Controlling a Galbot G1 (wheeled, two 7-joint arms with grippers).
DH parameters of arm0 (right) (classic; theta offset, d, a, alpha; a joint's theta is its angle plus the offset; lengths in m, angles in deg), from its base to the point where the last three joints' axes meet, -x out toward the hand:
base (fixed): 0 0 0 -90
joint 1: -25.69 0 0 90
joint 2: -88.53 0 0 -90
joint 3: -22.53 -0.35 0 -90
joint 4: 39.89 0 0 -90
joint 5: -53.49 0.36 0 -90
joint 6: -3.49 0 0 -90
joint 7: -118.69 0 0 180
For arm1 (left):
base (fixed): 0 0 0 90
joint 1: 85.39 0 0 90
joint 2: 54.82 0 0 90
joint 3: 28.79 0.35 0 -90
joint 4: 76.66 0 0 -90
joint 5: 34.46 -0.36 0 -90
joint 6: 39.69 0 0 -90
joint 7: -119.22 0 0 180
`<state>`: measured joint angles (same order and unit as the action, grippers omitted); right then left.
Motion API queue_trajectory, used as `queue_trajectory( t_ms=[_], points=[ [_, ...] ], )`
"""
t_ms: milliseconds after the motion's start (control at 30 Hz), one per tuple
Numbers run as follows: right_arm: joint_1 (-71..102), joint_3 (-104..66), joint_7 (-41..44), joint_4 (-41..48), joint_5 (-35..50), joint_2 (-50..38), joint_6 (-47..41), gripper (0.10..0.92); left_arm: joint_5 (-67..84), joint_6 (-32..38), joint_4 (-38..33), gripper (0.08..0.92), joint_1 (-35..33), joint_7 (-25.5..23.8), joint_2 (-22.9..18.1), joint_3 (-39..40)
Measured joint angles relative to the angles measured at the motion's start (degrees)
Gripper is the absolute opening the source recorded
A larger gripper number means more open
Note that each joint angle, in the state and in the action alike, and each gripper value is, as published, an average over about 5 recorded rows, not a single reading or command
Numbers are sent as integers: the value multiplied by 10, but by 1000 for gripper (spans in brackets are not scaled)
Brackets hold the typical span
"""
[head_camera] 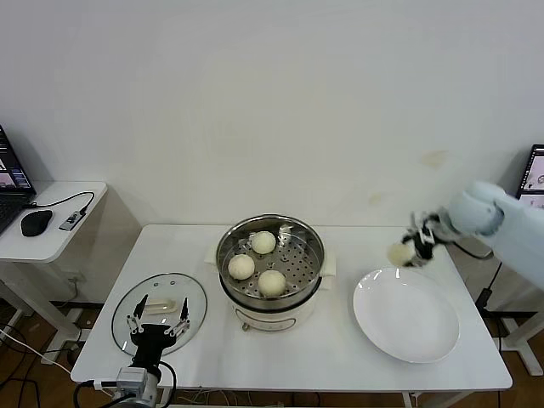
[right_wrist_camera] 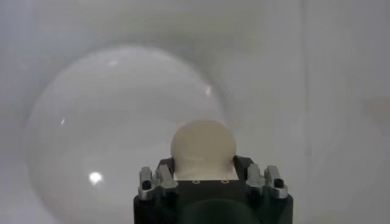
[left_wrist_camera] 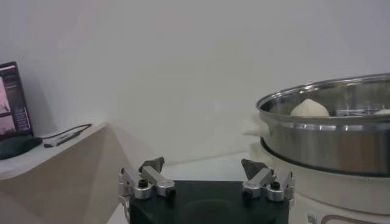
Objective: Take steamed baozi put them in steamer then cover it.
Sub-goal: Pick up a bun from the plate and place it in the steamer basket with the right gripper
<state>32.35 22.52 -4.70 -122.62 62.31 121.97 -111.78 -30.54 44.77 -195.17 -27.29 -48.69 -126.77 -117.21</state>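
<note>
Round cream-white steamed baozi [right_wrist_camera: 203, 149]: no long axis or heading to tell | clamped between right gripper [head_camera: 414, 247] fingers, above far rim of flat white plate [head_camera: 406, 316] | 3 baozi [head_camera: 256, 263] in shiny steel steamer [head_camera: 269, 274] | glass cover [head_camera: 159, 311] on table | left gripper [head_camera: 158, 325] spread apart over it

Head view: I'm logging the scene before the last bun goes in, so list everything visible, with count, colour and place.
steamed baozi: four, cream-white; three on the steamer's tray, one in the right pincer
steamer: one, shiny steel on white base; table centre
cover: one, clear glass; flat on table, left of steamer
plate: one, white; table right, nothing on it
side table: one, white; far left, carrying laptop, mouse, cable
left pincer: open, over the cover
right pincer: shut on a bun, above the plate's far edge
</note>
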Motion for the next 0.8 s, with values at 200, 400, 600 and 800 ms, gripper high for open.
queue_trajectory(
  t_ms=[200,400,600,800],
  points=[
    [-84,63,-26,1,82,72,-34,611,1,0,5,823,4,0,0,1],
    [-115,95,-57,7,152,149,-75,611,2,0,6,823,5,0,0,-1],
    [-114,110,-85,19,194,216,-110,611,4,0,6,823,5,0,2,-4],
    [-92,120,-101,35,208,266,-133,611,6,0,4,823,6,0,1,-5]
  ],
)
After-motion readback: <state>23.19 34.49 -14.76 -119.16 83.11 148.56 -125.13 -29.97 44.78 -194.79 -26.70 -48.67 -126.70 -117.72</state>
